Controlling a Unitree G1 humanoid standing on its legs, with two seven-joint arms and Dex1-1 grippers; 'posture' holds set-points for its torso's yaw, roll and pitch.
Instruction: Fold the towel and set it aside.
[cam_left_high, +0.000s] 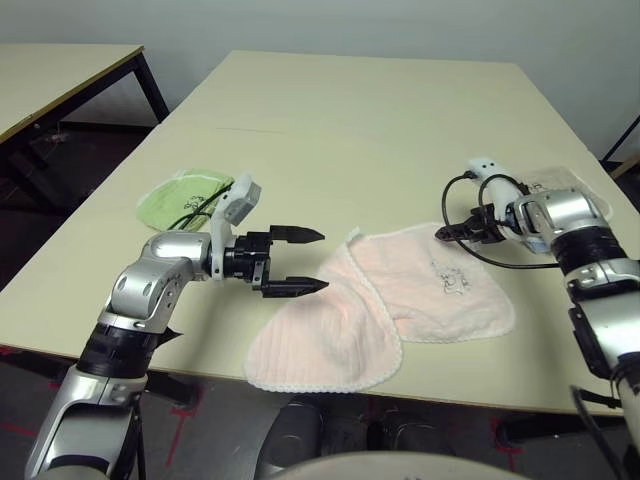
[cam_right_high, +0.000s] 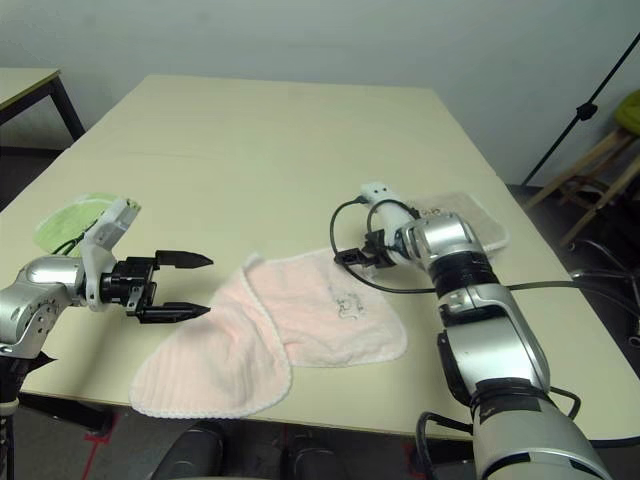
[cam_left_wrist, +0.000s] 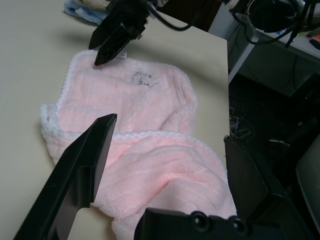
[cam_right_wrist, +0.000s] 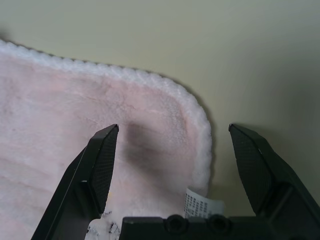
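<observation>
My left gripper (cam_left_high: 298, 261) pointed level toward my right, fingers spread wide and empty, just beside the towel's (cam_left_high: 400, 300) near folded lobe. My right gripper (cam_left_high: 447, 231) tipped downward over the towel's far corner by the white tag (cam_right_wrist: 202, 206), fingers (cam_right_wrist: 100, 165) wide apart, gripping nothing. The towel lay partly folded on the table (cam_left_high: 350, 120) between my arms, near the front edge.
</observation>
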